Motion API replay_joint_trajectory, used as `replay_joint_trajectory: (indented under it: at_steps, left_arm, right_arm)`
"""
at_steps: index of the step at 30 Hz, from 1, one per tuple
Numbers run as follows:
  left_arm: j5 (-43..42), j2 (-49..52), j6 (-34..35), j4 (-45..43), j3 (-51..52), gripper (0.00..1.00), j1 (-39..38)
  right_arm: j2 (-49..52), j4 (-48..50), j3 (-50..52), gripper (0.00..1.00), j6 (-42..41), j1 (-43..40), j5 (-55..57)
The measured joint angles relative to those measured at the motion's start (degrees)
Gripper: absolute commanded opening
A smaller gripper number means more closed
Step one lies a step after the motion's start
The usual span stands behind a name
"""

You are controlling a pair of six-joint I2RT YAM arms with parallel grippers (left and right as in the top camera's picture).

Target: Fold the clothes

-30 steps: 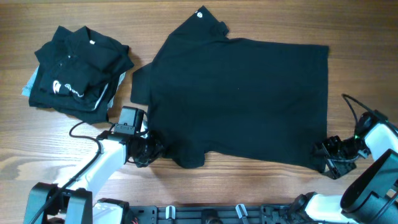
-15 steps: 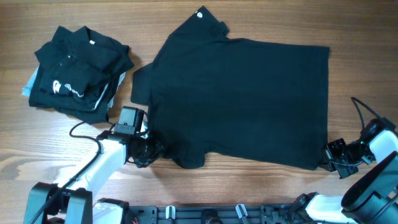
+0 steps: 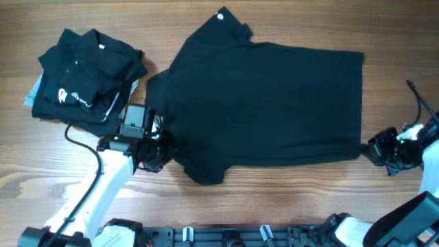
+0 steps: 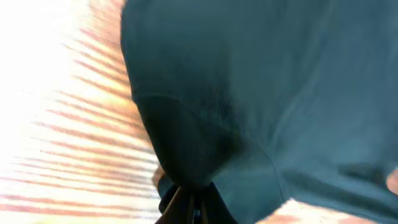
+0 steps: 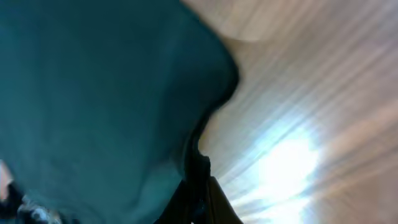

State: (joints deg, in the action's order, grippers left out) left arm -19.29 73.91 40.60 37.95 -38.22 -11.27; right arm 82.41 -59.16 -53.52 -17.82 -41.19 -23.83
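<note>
A black shirt [image 3: 267, 96] of the clothes lies spread across the middle of the wooden table, one sleeve with a small white label [image 3: 222, 16] at the far edge. My left gripper [image 3: 161, 145] is shut on the shirt's near-left edge beside the other sleeve; the left wrist view shows dark fabric [image 4: 280, 81] bunched into the closed left gripper [image 4: 191, 202]. At the near-right hem corner, my right gripper [image 3: 374, 149] is shut on the cloth. In the right wrist view the fabric [image 5: 93, 93] runs down into the closed right gripper [image 5: 200, 199].
A stack of folded black shirts [image 3: 86, 75] with a white logo sits at the far left. A black cable [image 3: 417, 96] arcs above the right arm. A dark rail with clamps [image 3: 226, 237] runs along the near table edge. Bare wood [image 3: 288, 206] shows near the shirt.
The right gripper shut on the hem corner and drew it right and away from the near edge. The left gripper moved away from the near edge with its pinch; the shirt's near hem shifted with them.
</note>
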Motion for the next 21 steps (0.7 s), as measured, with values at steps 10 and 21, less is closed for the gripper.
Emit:
replay_joint_trajectory:
  at_steps: [10, 21]
  left_arm:
    - [5.9, 0.0, -0.5, -10.4, -0.1, 0.04, 0.0]
    - [7.5, 0.0, -0.5, -20.2, -0.1, 0.04, 0.0]
  right_arm:
    - [0.0, 7.7, 0.0, 0.04, -8.4, 3.2, -2.5]
    - [1.0, 13.0, 0.0, 0.04, -10.4, 5.7, 1.6]
